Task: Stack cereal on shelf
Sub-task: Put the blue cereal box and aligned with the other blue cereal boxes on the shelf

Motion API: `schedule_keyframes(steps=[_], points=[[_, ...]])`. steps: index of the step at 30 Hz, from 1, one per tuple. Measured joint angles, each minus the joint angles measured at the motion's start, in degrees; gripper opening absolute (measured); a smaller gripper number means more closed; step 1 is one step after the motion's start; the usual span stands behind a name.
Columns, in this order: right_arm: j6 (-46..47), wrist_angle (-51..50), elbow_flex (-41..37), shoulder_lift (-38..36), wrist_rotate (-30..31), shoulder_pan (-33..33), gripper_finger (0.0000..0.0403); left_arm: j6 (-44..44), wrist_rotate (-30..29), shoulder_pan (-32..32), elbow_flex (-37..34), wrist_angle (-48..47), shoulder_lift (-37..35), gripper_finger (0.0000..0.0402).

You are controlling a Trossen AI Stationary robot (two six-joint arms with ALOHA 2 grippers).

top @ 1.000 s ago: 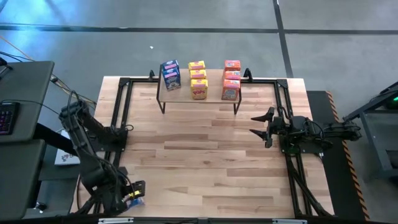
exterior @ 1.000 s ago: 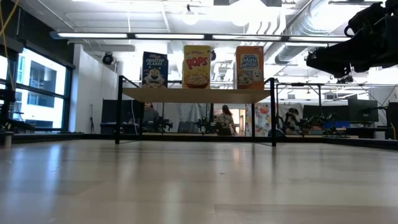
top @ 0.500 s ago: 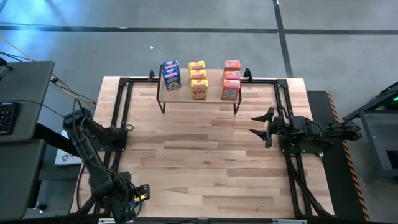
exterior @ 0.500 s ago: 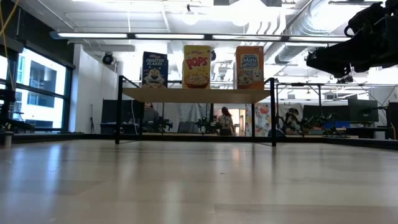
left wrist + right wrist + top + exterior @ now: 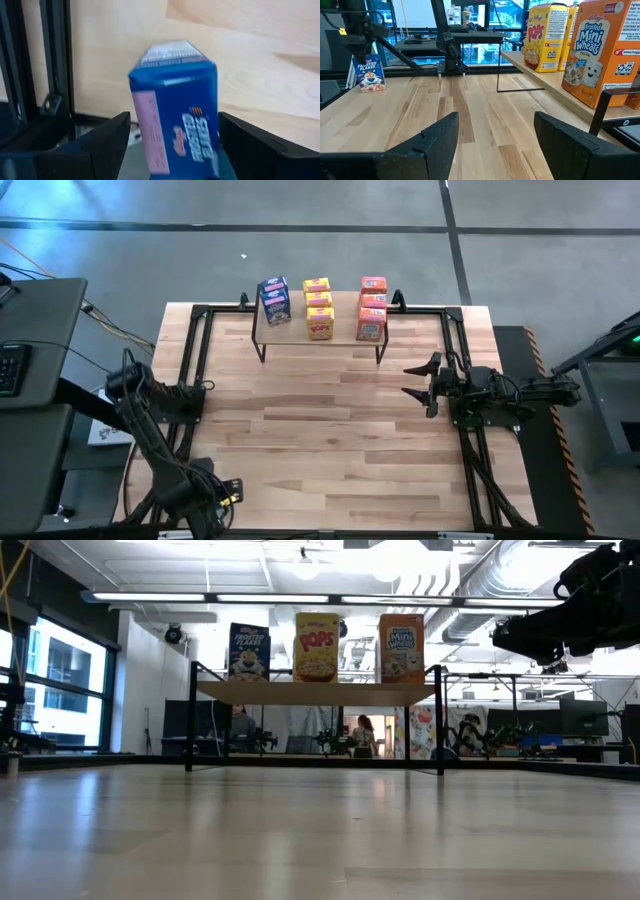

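Cereal is the subject: a small blue box [image 5: 175, 107] is framed between the spread fingers [image 5: 107, 142] of the left gripper [image 5: 222, 495], at the near left corner of the table [image 5: 330, 440]. The fingers are seen parted to either side of it, released, with a gap visible on each side. Whether the box is upright or tilted cannot be told for certain; it appears slightly leaned. It would be judged light, stiff but crushable cardboard with a smooth printed skin, best taken across its two narrow side panels near mid-height. Blue faces, a pale pink side label and white lettering are shown. Farther off, on the shelf [image 5: 318, 337] at the table's far edge, two blue boxes [image 5: 274, 300], a row of yellow boxes [image 5: 319, 307] and a row of orange-red boxes [image 5: 371, 308] are stood. The right gripper [image 5: 412, 380] is held above the table's right side, fingers apart and empty.
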Motion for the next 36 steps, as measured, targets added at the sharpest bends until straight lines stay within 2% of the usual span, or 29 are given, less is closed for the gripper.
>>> schedule_keyframes(steps=[9, 24, 30, 36], points=[[0.0, 0.0, 0.0, 0.0, 0.0, 0.0, 0.0252, 4.1, -1.8, 0.0, 0.0, -0.7, 1.7, 0.0266], [0.0, 0.0, 0.0, 0.0, 0.0, 0.0, 0.0252, 6.6, -3.4, 0.4, 0.0, -3.9, 1.7, 0.0168], [0.0, 0.0, 0.0, 0.0, 0.0, 0.0, 0.0252, 12.4, -7.4, 0.4, 0.0, -3.9, 1.7, 0.015], [0.0, 0.0, 0.0, 0.0, 0.0, 0.0, 0.0252, 19.0, -12.5, 0.8, 0.0, -4.5, 1.7, 0.0149]])
